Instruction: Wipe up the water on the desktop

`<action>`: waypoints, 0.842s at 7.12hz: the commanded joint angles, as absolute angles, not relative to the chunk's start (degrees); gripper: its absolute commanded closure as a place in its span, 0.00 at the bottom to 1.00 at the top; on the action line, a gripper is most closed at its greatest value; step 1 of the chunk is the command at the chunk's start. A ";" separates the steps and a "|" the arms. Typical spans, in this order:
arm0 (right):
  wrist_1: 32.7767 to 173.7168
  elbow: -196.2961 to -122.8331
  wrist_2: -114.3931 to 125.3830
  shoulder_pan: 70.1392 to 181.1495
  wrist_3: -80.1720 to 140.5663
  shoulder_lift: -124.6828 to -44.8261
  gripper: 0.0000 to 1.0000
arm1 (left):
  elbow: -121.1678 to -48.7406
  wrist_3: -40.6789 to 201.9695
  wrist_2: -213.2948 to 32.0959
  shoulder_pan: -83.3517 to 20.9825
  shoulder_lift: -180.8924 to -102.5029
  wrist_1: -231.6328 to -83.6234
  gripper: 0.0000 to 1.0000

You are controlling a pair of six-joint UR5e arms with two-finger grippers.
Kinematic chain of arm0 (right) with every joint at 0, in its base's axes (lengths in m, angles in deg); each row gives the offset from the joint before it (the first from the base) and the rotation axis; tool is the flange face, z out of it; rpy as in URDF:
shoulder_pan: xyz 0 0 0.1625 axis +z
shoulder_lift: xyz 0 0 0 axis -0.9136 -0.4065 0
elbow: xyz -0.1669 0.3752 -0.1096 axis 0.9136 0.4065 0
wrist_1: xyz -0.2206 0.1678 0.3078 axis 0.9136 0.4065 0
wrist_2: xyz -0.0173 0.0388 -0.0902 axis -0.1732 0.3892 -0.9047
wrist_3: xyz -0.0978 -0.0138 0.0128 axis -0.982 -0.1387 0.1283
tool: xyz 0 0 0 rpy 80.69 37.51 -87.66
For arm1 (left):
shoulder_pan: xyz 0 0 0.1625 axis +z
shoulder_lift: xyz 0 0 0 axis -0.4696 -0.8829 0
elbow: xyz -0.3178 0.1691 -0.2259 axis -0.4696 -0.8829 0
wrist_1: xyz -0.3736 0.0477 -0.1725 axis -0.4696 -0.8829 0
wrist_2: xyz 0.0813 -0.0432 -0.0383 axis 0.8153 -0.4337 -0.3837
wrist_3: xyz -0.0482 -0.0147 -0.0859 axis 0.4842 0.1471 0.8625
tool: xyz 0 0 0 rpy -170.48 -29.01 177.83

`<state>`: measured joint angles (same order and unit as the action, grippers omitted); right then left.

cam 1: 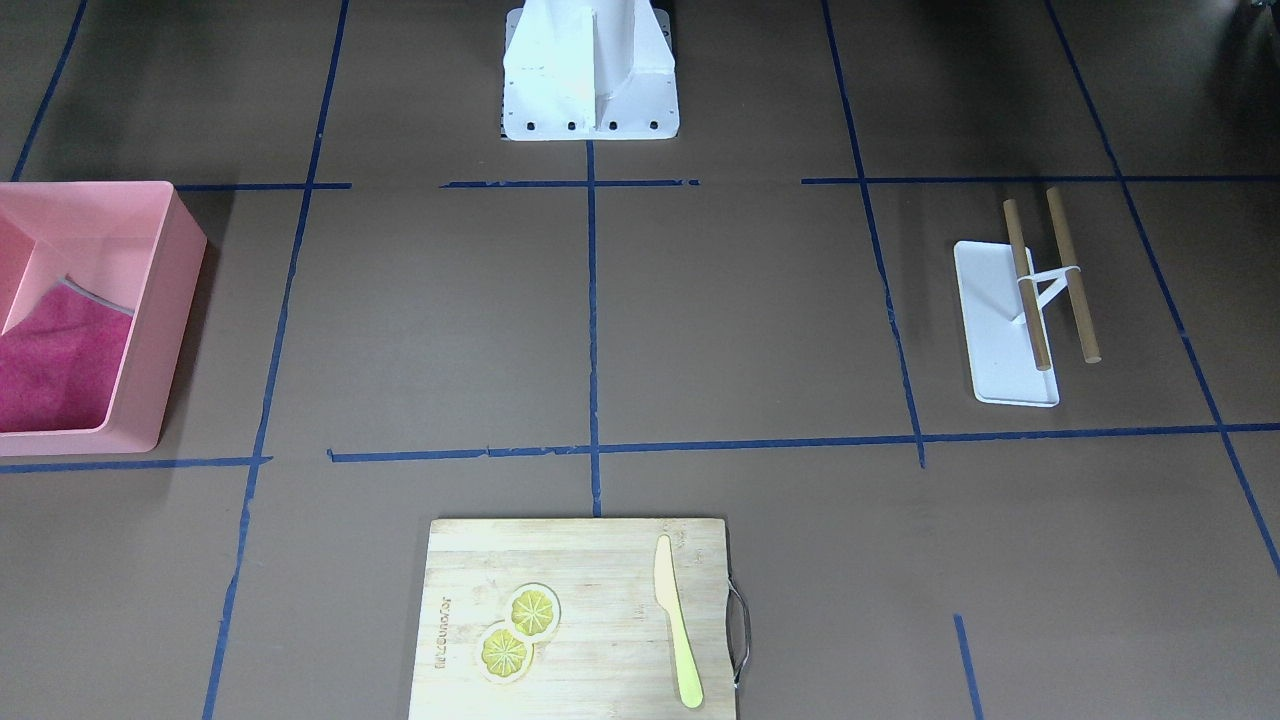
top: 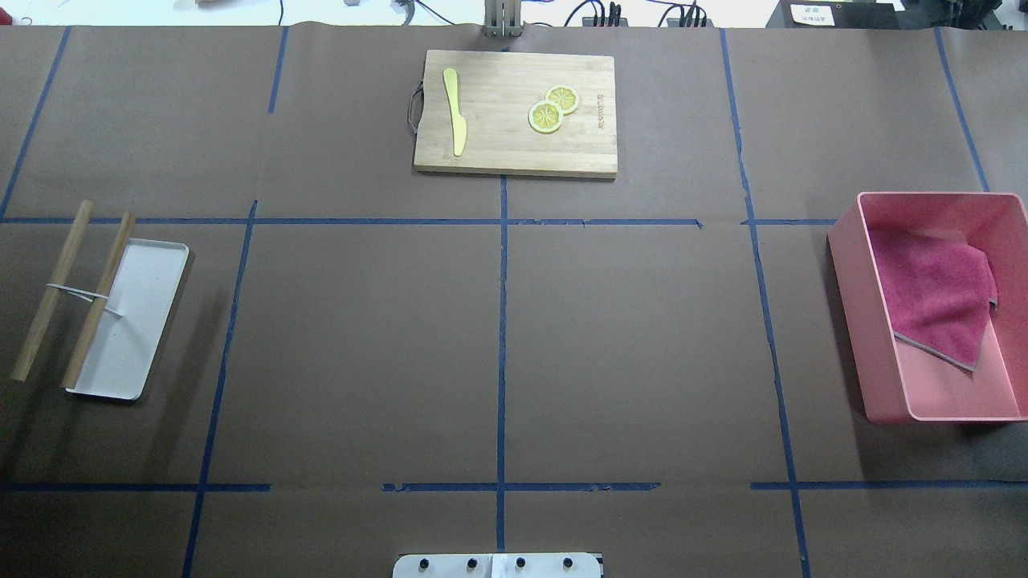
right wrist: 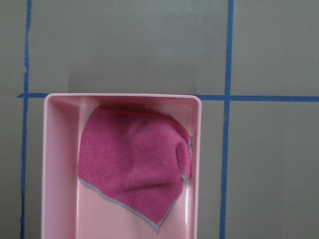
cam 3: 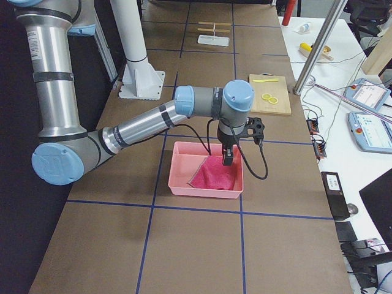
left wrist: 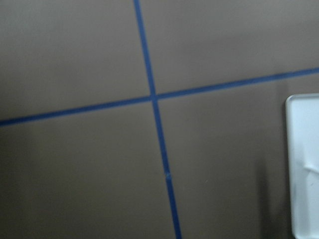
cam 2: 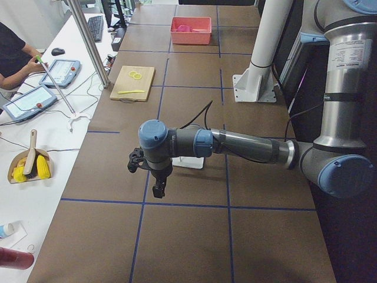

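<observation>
The desktop (top: pixel 361 345) is a matte brown surface with a grid of blue tape; I see no water on it. A magenta cloth (top: pixel 932 293) lies crumpled in a pink bin (top: pixel 863 321) on my right. My right gripper (cam 3: pixel 227 158) hangs just over the cloth (cam 3: pixel 214 176) in the exterior right view; I cannot tell whether it is open or shut. The right wrist view looks straight down on the cloth (right wrist: pixel 132 159). My left gripper (cam 2: pixel 159 190) hovers above the desktop beside the white tray (cam 2: pixel 188 163); I cannot tell its state.
A white tray (top: pixel 136 321) with two wooden rods (top: pixel 48 293) on a stand sits at my left. A bamboo cutting board (top: pixel 514 152) at the far middle carries a yellow knife (top: pixel 454 108) and lemon slices (top: pixel 546 116). The robot's base (cam 1: pixel 590 70) is at the near edge.
</observation>
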<state>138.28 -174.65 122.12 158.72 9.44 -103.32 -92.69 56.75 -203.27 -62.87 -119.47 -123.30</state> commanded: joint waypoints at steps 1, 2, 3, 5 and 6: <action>128.93 -166.45 124.22 160.41 9.48 -105.82 0.00 | -90.15 56.77 -203.45 -64.01 -118.68 -123.62 0.00; 127.15 -164.15 124.33 160.41 9.56 -105.91 0.00 | -89.79 57.04 -203.54 -64.01 -117.46 -123.70 0.00; 126.53 -162.82 124.24 160.41 9.57 -105.91 0.00 | -89.52 57.04 -203.54 -64.01 -117.27 -123.79 0.00; 118.94 -154.33 124.15 160.41 9.39 -105.91 0.00 | -89.70 57.21 -203.54 -64.01 -117.27 -123.79 0.00; 111.13 -149.93 123.89 160.41 9.82 -105.91 0.00 | -89.70 57.21 -203.54 -64.01 -117.36 -123.79 0.00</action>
<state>119.42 -155.41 124.14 160.40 9.51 -105.91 -89.66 57.17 -203.54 -64.01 -117.32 -123.78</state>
